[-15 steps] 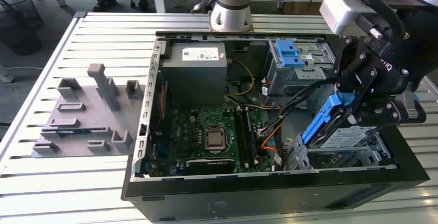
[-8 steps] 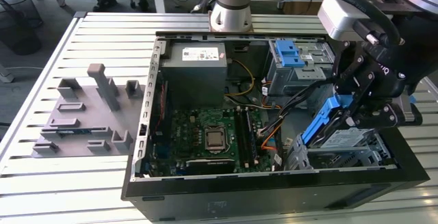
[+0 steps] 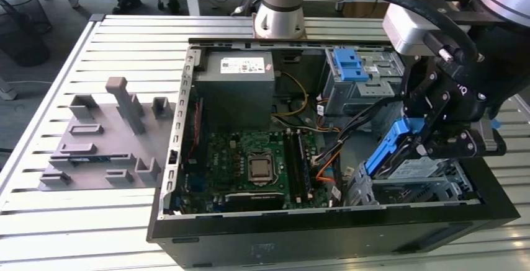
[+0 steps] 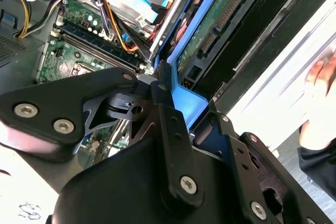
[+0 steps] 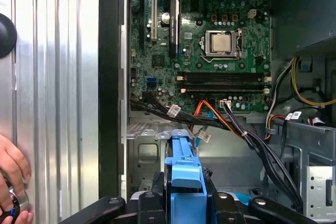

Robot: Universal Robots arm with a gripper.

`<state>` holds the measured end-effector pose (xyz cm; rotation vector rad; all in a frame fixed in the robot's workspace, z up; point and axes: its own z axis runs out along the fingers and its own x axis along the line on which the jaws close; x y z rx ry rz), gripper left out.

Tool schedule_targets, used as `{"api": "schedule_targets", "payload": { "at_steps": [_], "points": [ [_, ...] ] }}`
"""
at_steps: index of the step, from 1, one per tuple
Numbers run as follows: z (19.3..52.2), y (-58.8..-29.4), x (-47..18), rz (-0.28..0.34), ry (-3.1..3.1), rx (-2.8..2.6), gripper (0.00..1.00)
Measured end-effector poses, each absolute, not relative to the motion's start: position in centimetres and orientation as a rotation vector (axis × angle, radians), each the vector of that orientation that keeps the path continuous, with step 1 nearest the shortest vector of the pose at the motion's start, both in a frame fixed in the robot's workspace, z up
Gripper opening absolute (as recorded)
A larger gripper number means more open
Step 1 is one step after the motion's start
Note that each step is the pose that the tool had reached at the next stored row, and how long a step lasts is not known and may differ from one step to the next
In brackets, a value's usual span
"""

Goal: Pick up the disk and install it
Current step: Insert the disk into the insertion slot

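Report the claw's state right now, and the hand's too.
Claw: shut on the disk, held tilted over the case's drive bay.
Hand: rests on the table beside the case, fingers on a small round object.

Bright blue plastic frames the disk (image 3: 396,153), smooth with a soft sheen, its silver metal face dull. The gripper (image 3: 439,136) clamping it is matt black, with shiny steel screws. The computer case (image 3: 331,237) is satin black outside, bare grey metal inside. The table (image 3: 49,97) shows ribbed, brushed aluminium.
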<state>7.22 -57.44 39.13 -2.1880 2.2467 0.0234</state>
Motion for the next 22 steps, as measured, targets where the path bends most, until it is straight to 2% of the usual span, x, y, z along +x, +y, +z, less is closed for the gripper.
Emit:
{"api": "schedule_targets", "payload": {
  "at_steps": [22],
  "points": [
    [38.0, -57.5, 7.2, 0.023, 2.246, -2.188, 0.36]
  ]
}}
